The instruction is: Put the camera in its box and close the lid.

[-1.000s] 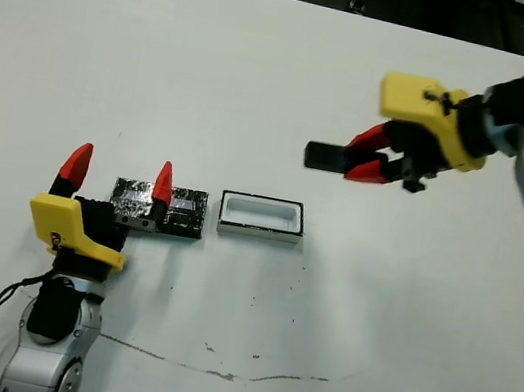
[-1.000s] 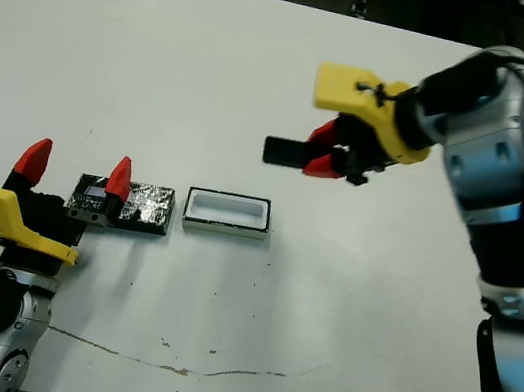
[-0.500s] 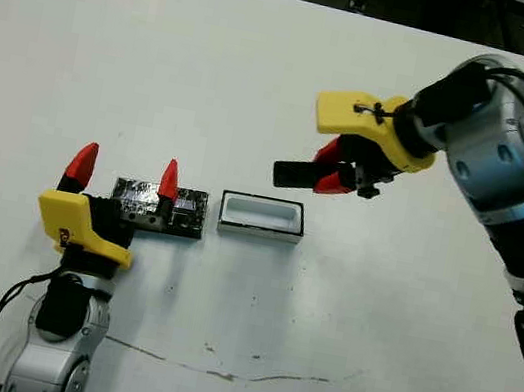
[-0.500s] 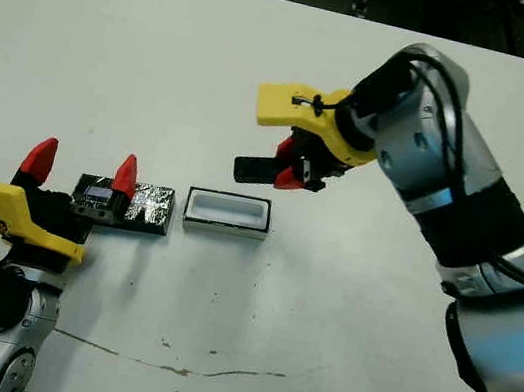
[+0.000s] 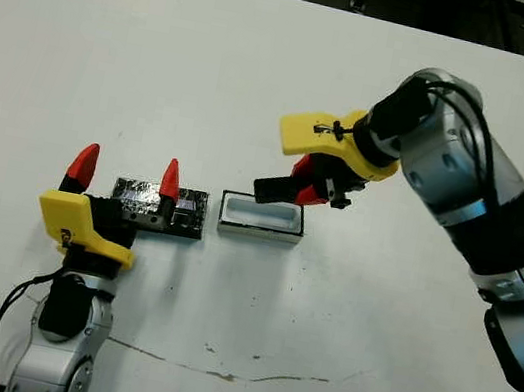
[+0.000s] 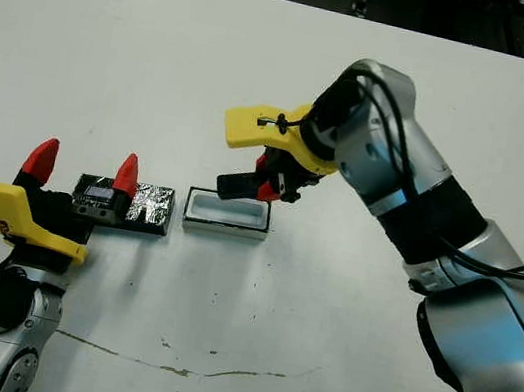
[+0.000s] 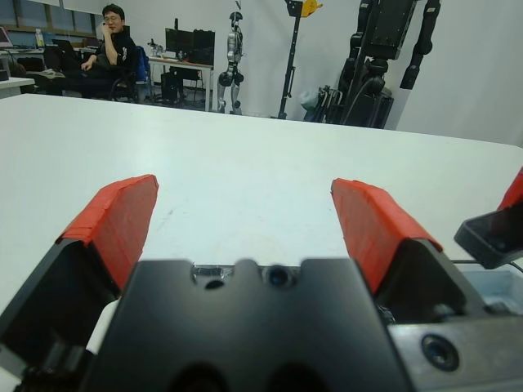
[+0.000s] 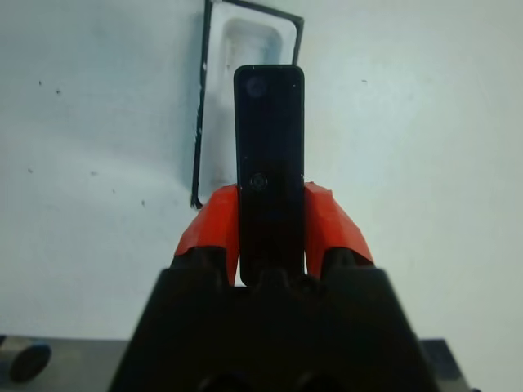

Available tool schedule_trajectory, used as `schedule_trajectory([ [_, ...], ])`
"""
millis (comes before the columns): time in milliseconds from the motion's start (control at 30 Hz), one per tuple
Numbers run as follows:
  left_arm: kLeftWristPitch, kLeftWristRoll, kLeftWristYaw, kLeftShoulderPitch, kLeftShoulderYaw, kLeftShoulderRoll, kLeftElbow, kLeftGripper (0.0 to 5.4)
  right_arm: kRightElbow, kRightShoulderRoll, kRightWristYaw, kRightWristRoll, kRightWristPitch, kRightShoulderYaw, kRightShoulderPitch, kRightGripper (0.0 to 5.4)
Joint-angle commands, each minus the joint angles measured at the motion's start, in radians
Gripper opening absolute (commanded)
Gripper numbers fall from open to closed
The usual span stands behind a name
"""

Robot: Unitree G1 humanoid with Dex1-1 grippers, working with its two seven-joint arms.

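Observation:
My right gripper is shut on the camera, a slim black bar that sticks out to the left, just above the right part of the box. The box, a small white tray with a dark rim, lies open on the table. In the right wrist view the camera hangs over the box, partly covering it. The lid, a flat glossy black piece with silvery patches, lies left of the box. My left gripper stands open at the lid, its right finger in front of it.
The white table stretches wide behind the objects. A thin brownish scratch mark runs near the front edge. Beyond the table, in the left wrist view, a person sits among desks and robot stands.
My right arm has carried the camera down and to the left, from high over the table to just above the box. The left gripper has barely moved.

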Motion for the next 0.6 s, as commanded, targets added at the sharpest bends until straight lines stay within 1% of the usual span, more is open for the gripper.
schedule_trajectory([
  [33, 0.002, 0.014, 0.007, 0.021, -0.005, -0.002, 0.001, 5.4, -0.009, 0.007, -0.015, -0.018, -0.014, 0.022, 0.004, 1.64],
  [67, 0.001, 0.013, 0.006, 0.022, -0.006, -0.002, 0.002, 5.4, -0.013, 0.01, -0.02, -0.025, -0.023, 0.028, 0.006, 1.64],
  [200, -0.003, 0.002, 0.001, 0.022, -0.004, -0.003, 0.007, 5.4, -0.005, 0.026, -0.018, -0.026, -0.011, 0.042, 0.011, 1.64],
  [333, -0.006, -0.003, 0.0, 0.021, 0.0, -0.003, 0.011, 5.4, 0.002, 0.04, -0.028, -0.029, -0.015, 0.05, 0.014, 1.64],
  [400, -0.013, 0.007, 0.0, 0.022, 0.0, 0.003, 0.014, 5.4, -0.009, 0.037, -0.046, -0.033, -0.063, 0.05, 0.023, 1.64],
  [467, -0.014, 0.002, -0.003, 0.023, 0.002, 0.004, 0.015, 5.4, -0.017, 0.037, -0.065, -0.033, -0.092, 0.043, 0.036, 1.64],
  [533, -0.015, -0.004, -0.006, 0.022, 0.005, 0.004, 0.016, 5.4, -0.013, 0.045, -0.071, -0.029, -0.068, 0.037, 0.044, 1.64],
  [600, -0.015, -0.009, -0.008, 0.022, 0.008, 0.003, 0.018, 5.4, -0.013, 0.048, -0.079, -0.031, -0.074, 0.035, 0.049, 1.64],
])
